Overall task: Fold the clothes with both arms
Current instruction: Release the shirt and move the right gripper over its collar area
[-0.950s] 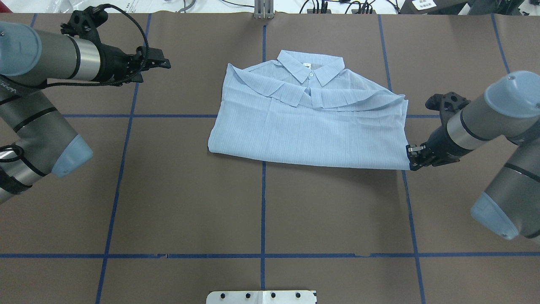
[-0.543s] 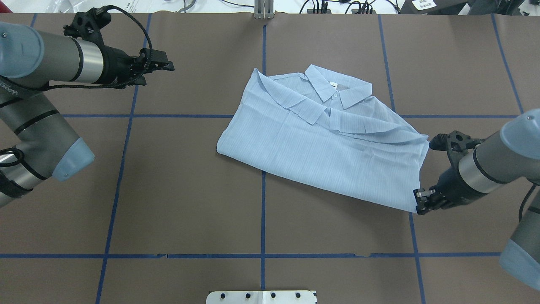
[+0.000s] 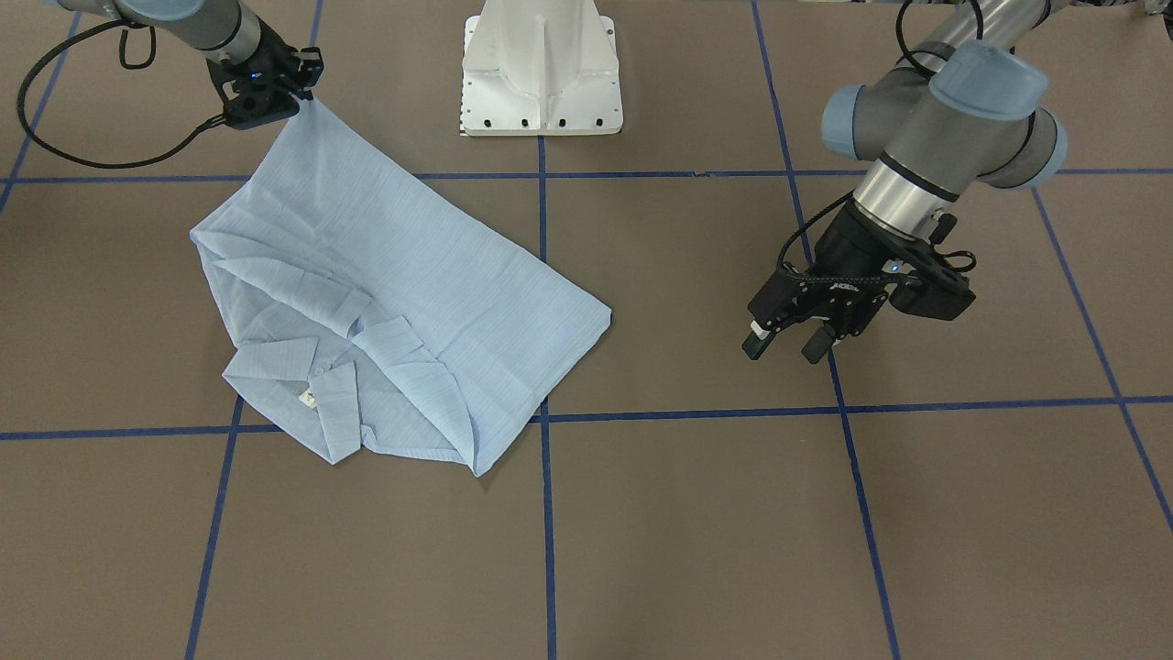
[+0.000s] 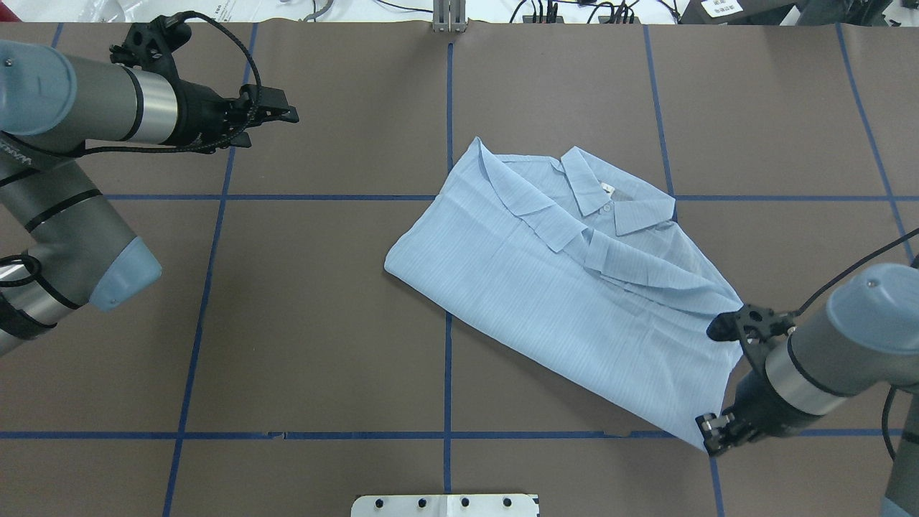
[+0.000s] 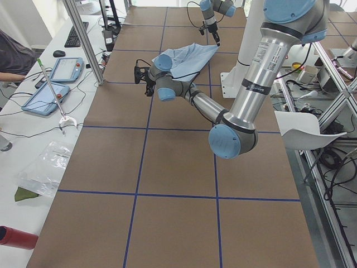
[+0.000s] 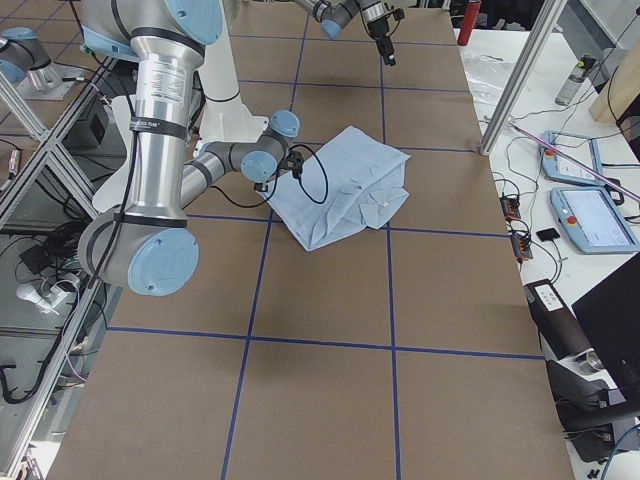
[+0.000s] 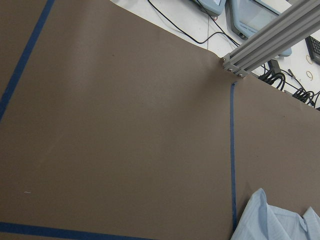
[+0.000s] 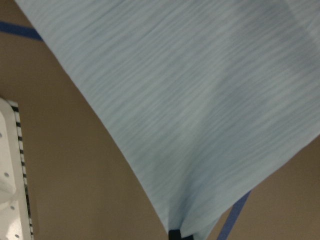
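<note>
One shirt (image 4: 567,301) lies on the tabletop (image 4: 323,323), right of centre, its long axis running 10 to 4 o'clock and its collar toward 1 o'clock. The right claw (image 4: 707,434) is clamped on its 4 o'clock corner. The left claw (image 3: 783,348) hangs at 10 o'clock, fingers apart and empty.

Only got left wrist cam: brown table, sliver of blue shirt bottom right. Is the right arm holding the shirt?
Observer: Yes. The right end effector is shut on one corner of the shirt, on the robot's side.
Operator: Left one?
Observer: The left end effector is open and empty, off to the shirt's side.
Operator: How's the shirt lying?
Observer: Folded, with the collar on the far side, askew to the blue tape lines.
</note>
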Available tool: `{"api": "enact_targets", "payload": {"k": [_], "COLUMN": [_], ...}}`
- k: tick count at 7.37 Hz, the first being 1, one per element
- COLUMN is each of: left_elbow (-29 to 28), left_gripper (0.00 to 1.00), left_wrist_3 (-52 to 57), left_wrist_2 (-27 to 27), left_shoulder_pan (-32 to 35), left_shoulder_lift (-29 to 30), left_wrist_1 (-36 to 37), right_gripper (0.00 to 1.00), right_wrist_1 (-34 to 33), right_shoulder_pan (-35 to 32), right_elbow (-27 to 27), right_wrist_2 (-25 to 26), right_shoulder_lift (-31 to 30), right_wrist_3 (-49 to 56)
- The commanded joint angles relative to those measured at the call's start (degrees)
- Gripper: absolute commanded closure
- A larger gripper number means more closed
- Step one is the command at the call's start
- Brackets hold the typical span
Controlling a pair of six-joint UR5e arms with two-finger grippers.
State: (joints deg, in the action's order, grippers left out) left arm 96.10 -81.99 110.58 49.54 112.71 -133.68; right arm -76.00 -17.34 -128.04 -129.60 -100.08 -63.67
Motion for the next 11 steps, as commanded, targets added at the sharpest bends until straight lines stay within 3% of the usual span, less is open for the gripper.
{"api": "enact_targets", "payload": {"k": [1, 2, 4, 6, 8, 10, 11], "left_elbow": [0.0, 0.3, 1.0, 1.0, 2.8, 2.3, 0.6], "left_gripper": [0.0, 0.0, 0.0, 0.0, 0.0, 0.0, 0.0], "left_wrist_3": [-0.1, -0.7, -2.1, -4.0, -11.7, -17.2, -17.4], "left_wrist_2": [0.2, 0.3, 0.4, 0.2, -0.3, -1.7, -4.8], "left_shoulder_pan": [-0.1, -0.4, -1.9, -6.1, -11.5, -16.4, -18.4], "left_shoulder_lift": [-0.1, -0.1, -0.2, -0.3, 0.1, 2.8, 6.8], "left_wrist_1": [0.0, -0.1, 0.0, 0.1, 0.9, 1.8, 7.2], "right_gripper": [0.99, 0.01, 0.0, 0.0, 0.0, 0.0, 0.0], "right_wrist_1": [0.1, 0.1, 0.1, 0.1, 0.0, -0.1, -0.3], "right_shoulder_pan": [7.9, 7.8, 1.0, -13.2, -23.0, -27.0, -28.2], "right_elbow": [-0.5, -1.3, -2.6, -2.2, -2.0, -0.6, 0.1], "right_wrist_2": [0.5, 0.6, 0.5, 0.1, 0.1, 0.1, 0.0], "right_shoulder_lift": [0.1, 1.4, 5.8, 10.4, 12.4, 14.4, 15.2], "right_wrist_3": [-3.2, -4.0, -4.5, -3.7, -3.5, -3.5, -3.5]}}
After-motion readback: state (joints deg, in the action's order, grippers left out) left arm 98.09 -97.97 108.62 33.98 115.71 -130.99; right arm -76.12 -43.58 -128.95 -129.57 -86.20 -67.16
